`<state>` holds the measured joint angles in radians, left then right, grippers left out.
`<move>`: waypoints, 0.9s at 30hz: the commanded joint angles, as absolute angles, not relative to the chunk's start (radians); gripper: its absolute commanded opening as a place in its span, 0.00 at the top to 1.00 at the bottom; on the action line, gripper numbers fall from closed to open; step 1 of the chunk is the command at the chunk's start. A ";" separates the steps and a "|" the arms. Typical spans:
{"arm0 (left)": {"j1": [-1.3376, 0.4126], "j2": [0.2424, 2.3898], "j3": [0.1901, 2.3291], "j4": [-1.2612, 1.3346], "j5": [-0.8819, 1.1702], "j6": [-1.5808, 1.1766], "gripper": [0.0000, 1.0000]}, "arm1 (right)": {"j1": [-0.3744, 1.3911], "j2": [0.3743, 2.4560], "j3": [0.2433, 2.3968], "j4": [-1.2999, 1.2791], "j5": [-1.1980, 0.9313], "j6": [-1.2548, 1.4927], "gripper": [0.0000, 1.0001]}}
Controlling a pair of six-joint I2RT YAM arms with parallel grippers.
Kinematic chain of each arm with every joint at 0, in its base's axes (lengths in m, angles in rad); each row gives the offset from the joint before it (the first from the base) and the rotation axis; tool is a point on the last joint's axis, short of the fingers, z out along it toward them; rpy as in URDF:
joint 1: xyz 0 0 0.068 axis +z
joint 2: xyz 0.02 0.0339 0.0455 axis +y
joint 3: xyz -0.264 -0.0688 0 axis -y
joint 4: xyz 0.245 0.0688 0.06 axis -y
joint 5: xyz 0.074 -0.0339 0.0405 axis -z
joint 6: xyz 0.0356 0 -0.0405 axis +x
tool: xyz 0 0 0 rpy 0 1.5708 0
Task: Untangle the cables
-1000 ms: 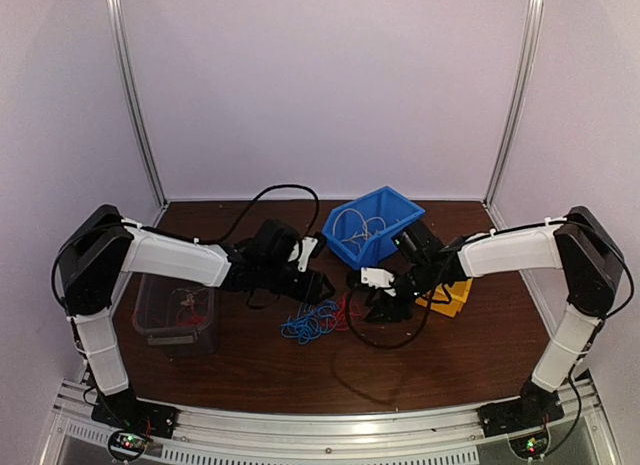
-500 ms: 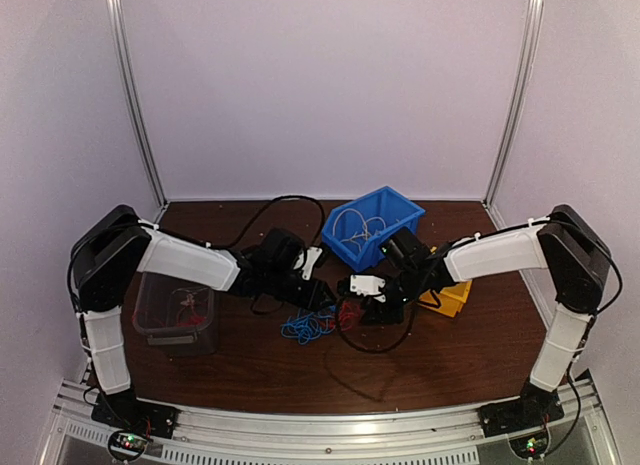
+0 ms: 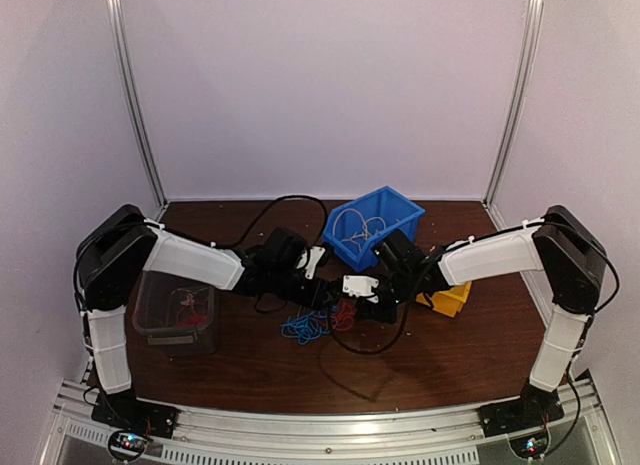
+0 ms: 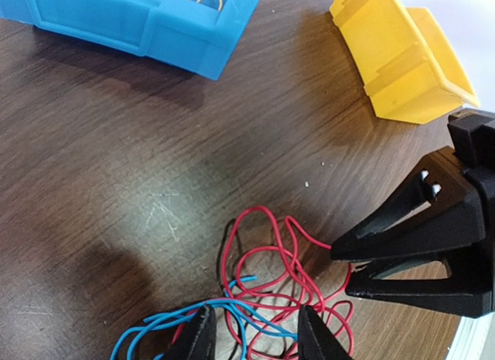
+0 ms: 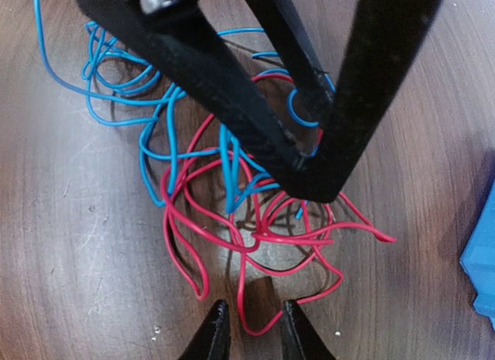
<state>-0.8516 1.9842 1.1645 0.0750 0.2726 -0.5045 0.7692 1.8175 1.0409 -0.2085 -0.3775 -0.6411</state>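
Top external view: the cables (image 3: pixel 320 323) are lying in one blue-and-red knot on the counter (image 3: pixel 250 375), at the centre of the frame just below the blue bin (image 3: pixel 372 225). The left fingers (image 3: pixel 322 293) and the right fingers (image 3: pixel 352 297) are both hanging over the knot's upper edge, almost meeting, so neither arm is sitting clearly nearer. The blue cable (image 3: pixel 305 328) is spreading toward the lower left and the red cable (image 3: pixel 343 315) toward the right.

Left wrist view: the left fingers (image 4: pixel 206 338) are standing apart at the bottom edge, straddling the spot where blue is crossing red. Strands are running through the gap, and nothing is being pinched. The red loops are reaching up and right to the right fingers (image 4: pixel 371 234), which are pointing in from the right edge, parted, with one red strand ending at the upper tip.

Right wrist view: the right fingers (image 5: pixel 218 333) are standing parted at bottom centre. The lowest red loop is sitting in their gap, its long axis running up the frame into the knot, and it is not being gripped. Blue is lying at the upper left, under the other arm's black fingers. By my judgement the coming move is turning on that split: red toward the right arm, blue toward the left.
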 commanded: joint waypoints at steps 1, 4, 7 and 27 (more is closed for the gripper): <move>-0.847 1.997 1.187 0.091 0.268 -0.491 0.63 | 0.777 1.823 1.049 -0.166 -0.332 -0.621 0.74; -0.847 1.999 1.190 0.092 0.266 -0.491 0.63 | 0.781 1.834 1.053 -0.162 -0.336 -0.616 0.73; -0.846 1.999 1.192 0.089 0.267 -0.489 0.63 | 0.788 1.856 1.063 -0.170 -0.328 -0.612 0.73; -0.845 2.011 1.166 0.058 0.250 -0.457 0.69 | 0.780 1.569 1.155 -0.300 -0.274 -0.600 1.00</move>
<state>-0.8516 2.0052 1.1763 0.0502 0.2646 -0.4801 0.7811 1.6985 1.0760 -0.2417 -0.2981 -0.6025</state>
